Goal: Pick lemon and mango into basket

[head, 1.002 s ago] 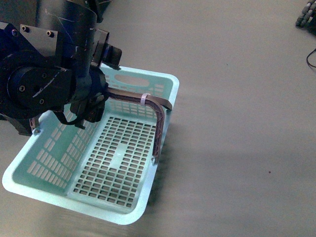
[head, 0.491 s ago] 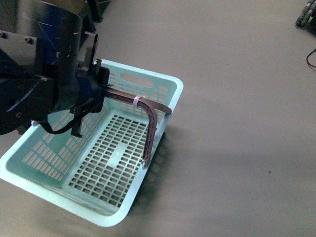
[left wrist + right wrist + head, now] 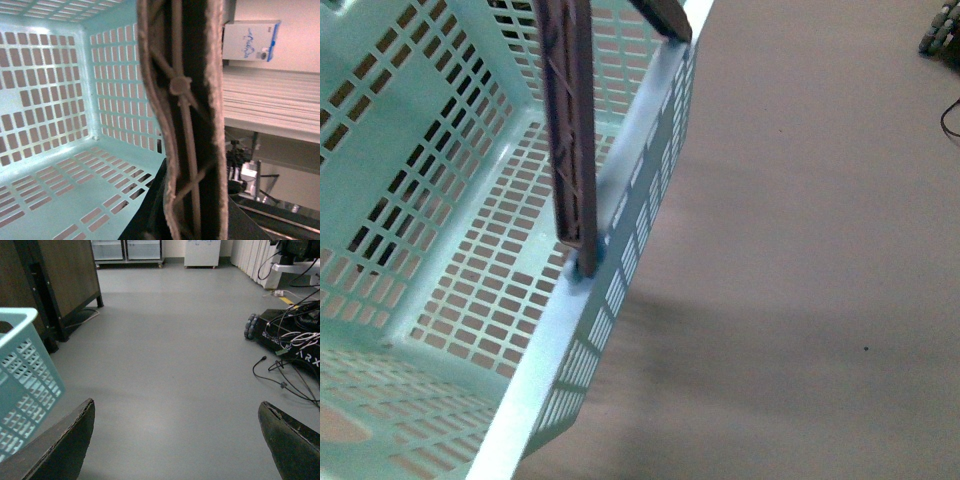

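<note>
The light blue basket (image 3: pixel 620 250) hangs lifted close to the front camera and fills the left of that view, with its brown handle (image 3: pixel 570 120) upright. No fruit shows in what I see of it. In the left wrist view the handle (image 3: pixel 185 125) runs straight through my left gripper (image 3: pixel 186 222), which is shut on it, with the basket's slotted floor (image 3: pixel 50 165) beyond. My right gripper (image 3: pixel 177 440) is open over bare grey floor, and a corner of the basket (image 3: pixel 25 380) shows beside it. The lemon and the mango are out of view.
Grey floor (image 3: pixel 800 250) spreads to the right of the basket. A brown wooden cabinet (image 3: pixel 55 280) stands beyond the basket. A wheeled base with black cables (image 3: pixel 290 340) lies to the right. White cabinets (image 3: pixel 202 252) line the far wall.
The basket has risen toward the front camera and now fills the left of that view. The left arm, seen over the basket before, no longer shows there.
</note>
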`<state>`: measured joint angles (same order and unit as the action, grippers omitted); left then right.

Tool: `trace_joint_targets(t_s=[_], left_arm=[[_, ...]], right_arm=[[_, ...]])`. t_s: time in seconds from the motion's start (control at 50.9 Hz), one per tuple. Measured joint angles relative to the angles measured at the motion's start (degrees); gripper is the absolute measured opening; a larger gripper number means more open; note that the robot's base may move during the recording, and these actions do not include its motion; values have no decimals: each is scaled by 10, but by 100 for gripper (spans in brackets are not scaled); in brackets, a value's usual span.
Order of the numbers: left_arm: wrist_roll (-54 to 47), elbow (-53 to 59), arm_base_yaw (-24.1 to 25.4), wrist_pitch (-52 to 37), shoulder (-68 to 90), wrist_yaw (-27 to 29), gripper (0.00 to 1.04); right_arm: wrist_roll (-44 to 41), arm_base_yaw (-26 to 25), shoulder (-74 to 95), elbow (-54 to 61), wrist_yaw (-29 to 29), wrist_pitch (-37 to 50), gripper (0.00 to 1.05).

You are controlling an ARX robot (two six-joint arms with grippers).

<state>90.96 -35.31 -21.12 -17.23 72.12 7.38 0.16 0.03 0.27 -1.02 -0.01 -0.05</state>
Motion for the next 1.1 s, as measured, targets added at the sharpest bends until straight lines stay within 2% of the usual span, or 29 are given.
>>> trace_joint_targets(t_s=[0.295,1.1], left_arm=[[-8,-1,35,141,-198,-12,7],[-19,-5,37,146,-211,-16,7]], right_arm=[[0,0,0,0,0,0,96],[0,0,0,0,0,0,96]])
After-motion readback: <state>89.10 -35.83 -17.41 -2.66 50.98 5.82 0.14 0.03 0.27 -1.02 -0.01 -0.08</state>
